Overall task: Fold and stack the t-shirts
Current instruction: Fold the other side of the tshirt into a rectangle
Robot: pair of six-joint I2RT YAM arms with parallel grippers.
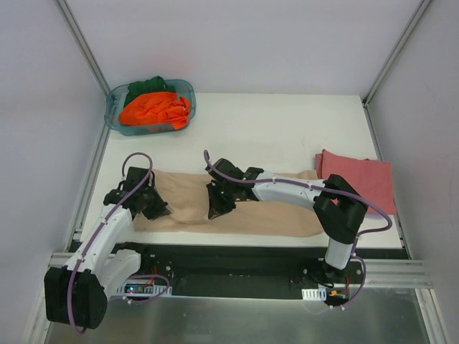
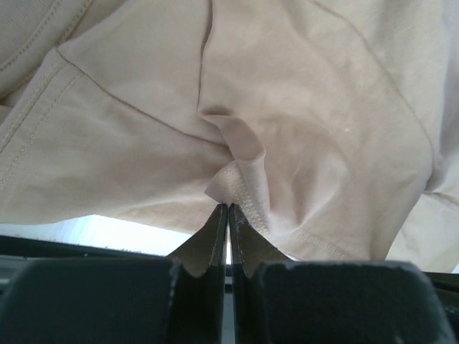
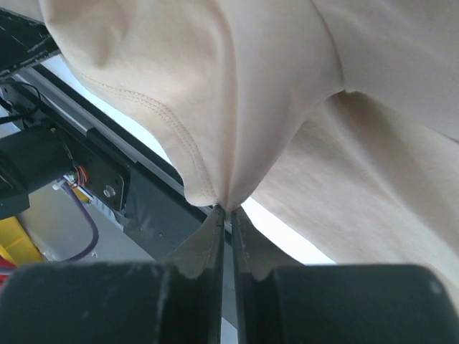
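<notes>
The tan-beige t-shirt (image 1: pixel 188 201) lies spread along the near edge of the white table (image 1: pixel 272 129). My left gripper (image 1: pixel 153 206) is shut on the tan shirt's hemmed edge (image 2: pixel 247 197) at its left end. My right gripper (image 1: pixel 215 206) is shut on a bunched fold of the same shirt (image 3: pixel 229 136) near its middle, and lifts it. A folded dusty red t-shirt (image 1: pixel 358 179) lies at the right. The bright orange t-shirt (image 1: pixel 154 109) and a dark green one (image 1: pixel 147 86) sit in the teal tub (image 1: pixel 115 118).
The teal tub stands at the far left corner. A black rail (image 1: pixel 237 258) with cables runs along the table's near edge; it also shows in the right wrist view (image 3: pixel 107 179). White walls enclose the table on three sides.
</notes>
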